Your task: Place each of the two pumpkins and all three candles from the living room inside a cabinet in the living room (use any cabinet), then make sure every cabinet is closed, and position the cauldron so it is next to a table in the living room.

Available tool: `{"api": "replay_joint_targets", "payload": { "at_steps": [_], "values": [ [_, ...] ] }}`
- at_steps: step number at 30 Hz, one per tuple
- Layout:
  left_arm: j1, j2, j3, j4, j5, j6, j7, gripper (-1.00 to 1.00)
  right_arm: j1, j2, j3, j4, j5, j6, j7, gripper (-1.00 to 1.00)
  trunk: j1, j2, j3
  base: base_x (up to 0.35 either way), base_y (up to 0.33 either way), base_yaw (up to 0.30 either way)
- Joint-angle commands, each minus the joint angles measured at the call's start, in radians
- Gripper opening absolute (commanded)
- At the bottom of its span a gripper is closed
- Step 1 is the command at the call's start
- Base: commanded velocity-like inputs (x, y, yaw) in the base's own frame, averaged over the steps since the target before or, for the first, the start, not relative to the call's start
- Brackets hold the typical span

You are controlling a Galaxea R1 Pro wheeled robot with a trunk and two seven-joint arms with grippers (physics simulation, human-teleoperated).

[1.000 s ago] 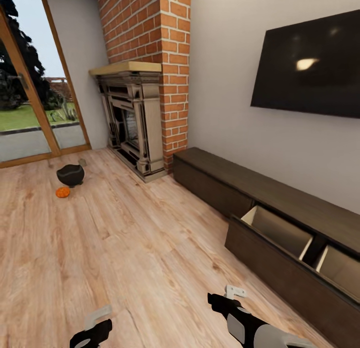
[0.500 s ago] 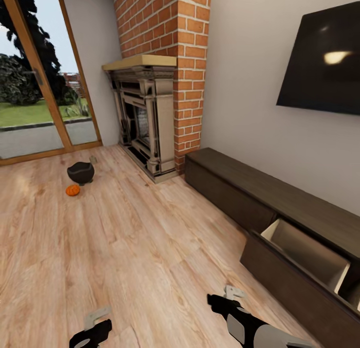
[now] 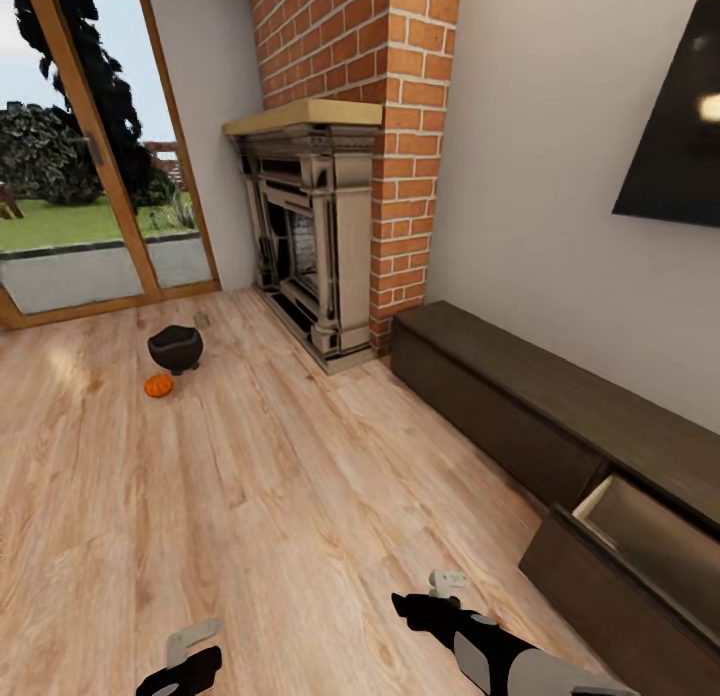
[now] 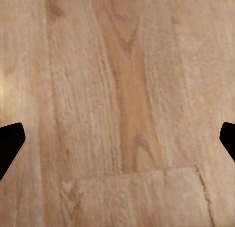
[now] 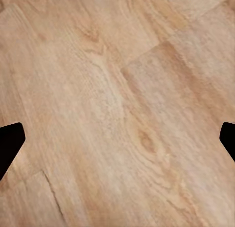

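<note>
One pumpkin (image 3: 158, 385) is lying on the floor (image 3: 260, 496) just beside the cauldron (image 3: 176, 348) near the glass door, well apart from the cabinet (image 3: 560, 446) with its drawer hanging open, so fetching seems in hand and calls for driving closer, both the left gripper (image 4: 117, 139) and right gripper (image 5: 117, 139) gaping wide and carrying nothing.

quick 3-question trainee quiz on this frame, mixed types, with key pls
1. True or false: the pumpkin sits inside the cauldron.
2. The cabinet drawer nearest the robot is: A) open B) shut C) removed
3. Fill in: the left gripper and right gripper are both ____, with bare floor between the fingers.

Key: 1 false, it lies on the floor beside the cauldron. 2 A. 3 open.
</note>
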Motion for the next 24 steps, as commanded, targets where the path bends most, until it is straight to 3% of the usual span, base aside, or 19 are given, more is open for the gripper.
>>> {"api": "replay_joint_targets", "payload": {
  "at_steps": [1, 5, 24],
  "values": [
    [-0.001, 0.0, -0.006, 0.001, 0.009, -0.003, 0.005, 1.0, -0.001, 0.0, -0.008, 0.001, -0.002, 0.007, -0.009, 1.0, 0.0, 0.0, -0.002, 0.343, 0.104, 0.169],
    [-0.001, 0.001, -0.006, 0.001, 0.009, -0.003, 0.005, 1.0, -0.001, 0.0, -0.008, 0.001, 0.0, 0.021, -0.047, 1.0, 0.0, 0.0, -0.007, 0.343, 0.104, 0.17],
    [-0.001, 0.002, -0.006, 0.002, 0.011, -0.003, -0.006, 1.0, -0.001, 0.002, -0.008, 0.001, 0.002, 0.024, -0.096, 1.0, 0.0, 0.0, -0.032, 0.334, 0.111, 0.171]
  ]
}}
